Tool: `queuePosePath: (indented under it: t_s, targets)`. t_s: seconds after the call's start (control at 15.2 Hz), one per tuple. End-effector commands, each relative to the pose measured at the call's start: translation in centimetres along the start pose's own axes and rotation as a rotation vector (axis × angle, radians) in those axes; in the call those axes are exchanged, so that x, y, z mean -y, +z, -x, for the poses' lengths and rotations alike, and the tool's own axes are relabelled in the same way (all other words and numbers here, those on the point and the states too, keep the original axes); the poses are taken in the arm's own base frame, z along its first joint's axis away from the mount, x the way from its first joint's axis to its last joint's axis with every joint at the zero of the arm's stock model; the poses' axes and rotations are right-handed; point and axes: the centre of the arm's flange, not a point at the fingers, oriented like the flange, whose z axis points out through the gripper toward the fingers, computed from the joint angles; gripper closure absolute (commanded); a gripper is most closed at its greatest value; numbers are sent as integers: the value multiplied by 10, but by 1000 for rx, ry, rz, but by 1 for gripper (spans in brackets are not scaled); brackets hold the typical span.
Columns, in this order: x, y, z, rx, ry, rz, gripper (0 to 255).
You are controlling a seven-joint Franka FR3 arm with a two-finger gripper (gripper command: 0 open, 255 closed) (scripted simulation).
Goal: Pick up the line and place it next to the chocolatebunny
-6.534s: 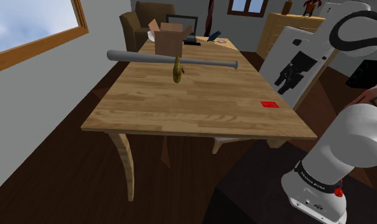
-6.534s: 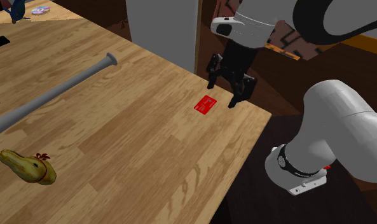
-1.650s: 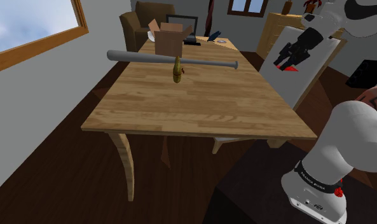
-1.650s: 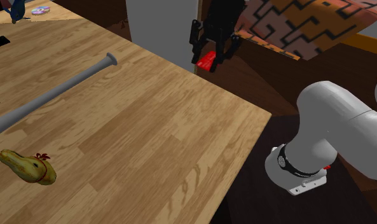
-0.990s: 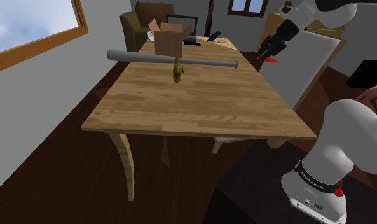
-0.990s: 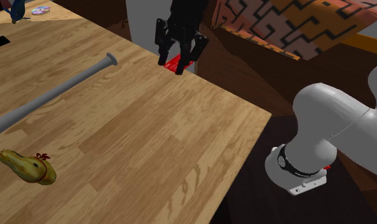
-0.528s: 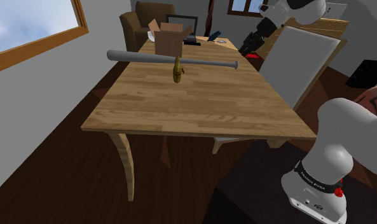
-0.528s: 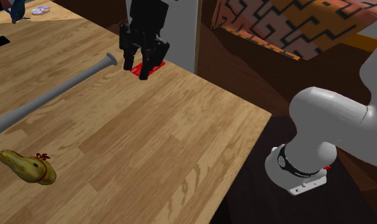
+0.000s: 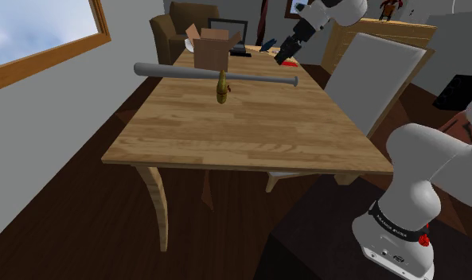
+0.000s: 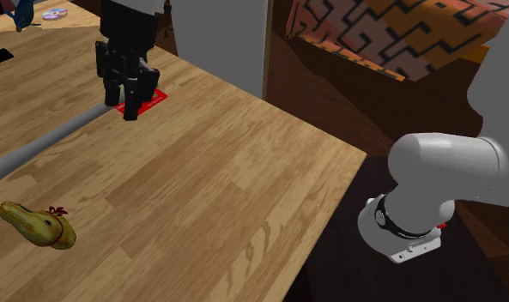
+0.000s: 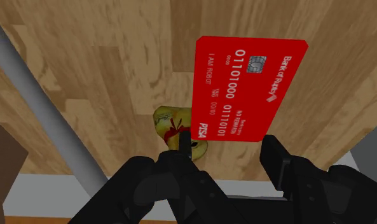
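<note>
A red bank card [image 11: 247, 89] is clasped across its width between my black fingers [image 11: 180, 153], above the wooden table [image 9: 250, 127]. My gripper [image 9: 288, 52] hangs over the table's far part by the thin end of a grey baseball bat [image 9: 218, 75]. In the second exterior view the gripper [image 10: 128, 96] covers the bat's end, with the card [image 10: 151, 99] showing beside it. The chocolate bunny [image 9: 222, 88], yellow-green with a red bow, lies in front of the bat's middle. It also lies at the table's near left [image 10: 38, 225] and under the card's edge [image 11: 174, 127].
The bat [image 10: 38, 146] lies across the table between gripper and bunny. An open cardboard box [image 9: 212, 48] and a laptop [image 9: 230, 33] stand at the far end. A white chair [image 9: 377, 75] stands at the shoulder view's right, next to the arm's stand [image 9: 337, 239].
The gripper has carried the red card from beyond the table's edge in over the table, leftwards in both exterior views, to the bat's thin end. Bunny and bat have not moved.
</note>
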Motion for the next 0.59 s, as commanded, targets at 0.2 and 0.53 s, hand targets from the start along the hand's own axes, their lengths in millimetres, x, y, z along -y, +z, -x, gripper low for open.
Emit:
queuePosePath:
  t_s: [0.2, 0.53]
  targets:
    - [-39, 26, -47, 1, -2, 1, 255]
    - [-83, 57, -95, 1, -2, 1, 255]
